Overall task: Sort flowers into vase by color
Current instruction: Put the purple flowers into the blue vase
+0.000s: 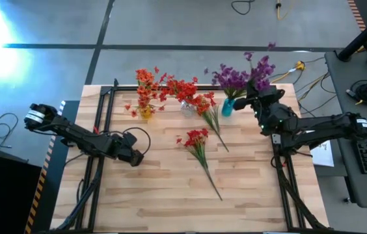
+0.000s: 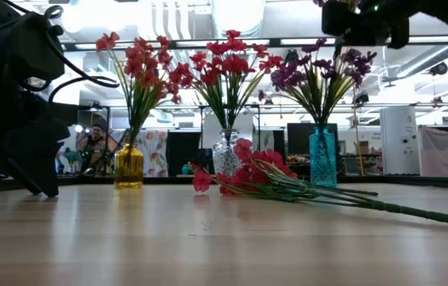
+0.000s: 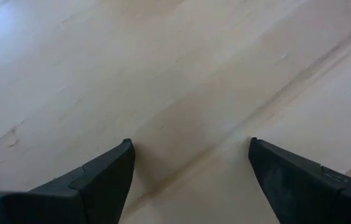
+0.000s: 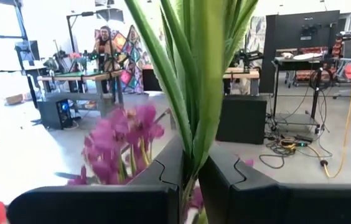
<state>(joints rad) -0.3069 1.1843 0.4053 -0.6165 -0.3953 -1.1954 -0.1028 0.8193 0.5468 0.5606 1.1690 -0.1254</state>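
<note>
My right gripper (image 4: pixel 191 180) is pinched shut on a purple sprig (image 4: pixel 194 93) above the blue vase (image 1: pixel 228 106) near the table's (image 1: pixel 157 195) far right corner. It's light and floppy; gripping low on the stem suits it.

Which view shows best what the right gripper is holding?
The right wrist view: the right gripper is shut on a purple sprig, its green stem and leaves pinched between the fingers. The high view shows the gripper above the blue vase, the grip itself hidden. The low view catches only the gripper's underside. The left wrist view sees bare table.
</note>
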